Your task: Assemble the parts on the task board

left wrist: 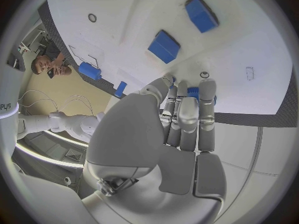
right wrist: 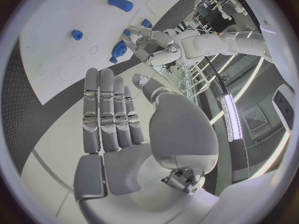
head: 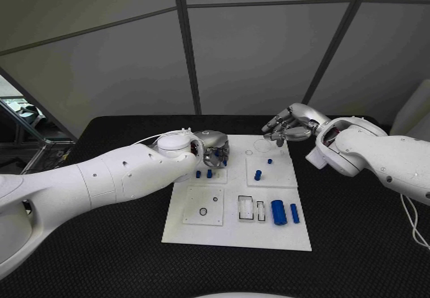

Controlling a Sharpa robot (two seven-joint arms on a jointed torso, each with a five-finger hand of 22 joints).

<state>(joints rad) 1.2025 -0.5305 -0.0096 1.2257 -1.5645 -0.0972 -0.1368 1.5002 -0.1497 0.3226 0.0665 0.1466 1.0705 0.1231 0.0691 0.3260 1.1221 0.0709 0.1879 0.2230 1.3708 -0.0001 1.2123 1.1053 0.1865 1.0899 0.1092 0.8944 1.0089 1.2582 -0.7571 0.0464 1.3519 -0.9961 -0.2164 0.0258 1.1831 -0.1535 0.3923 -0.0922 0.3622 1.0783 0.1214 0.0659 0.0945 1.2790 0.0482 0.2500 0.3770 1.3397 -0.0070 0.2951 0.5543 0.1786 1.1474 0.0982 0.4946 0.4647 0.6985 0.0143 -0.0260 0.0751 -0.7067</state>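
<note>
Spanning the scene from the left edge, the left arm (head: 99,180) reaches across the black tabletop (head: 358,236) to the upper left part of the task board (head: 235,239). The right arm (head: 385,158) comes in from the right edge and ends just past the board's far right corner.

The task board lies flat in the middle of the tabletop. It carries raised white sub-plates: two on its far half and one on the near left, the last bearing small ring marks. A pair of rectangular outlined recesses (head: 251,208) sits near the board's centre.

The left hand (head: 213,151) hovers over the far left sub-plate, fingers partly curled and pointing down at the board. A blue piece (left wrist: 194,92) shows at its fingertips in the left wrist view; whether the fingers grip it cannot be told.

The right hand (head: 288,126) is held above the board's far right corner with its fingers straight and close together, holding nothing.

Two blue cylinders (head: 279,212) lie side by side on the near right of the board. Two small blue pegs (head: 204,174) stand just beside the left hand, and two more (head: 258,175) stand on the far right sub-plate.
</note>
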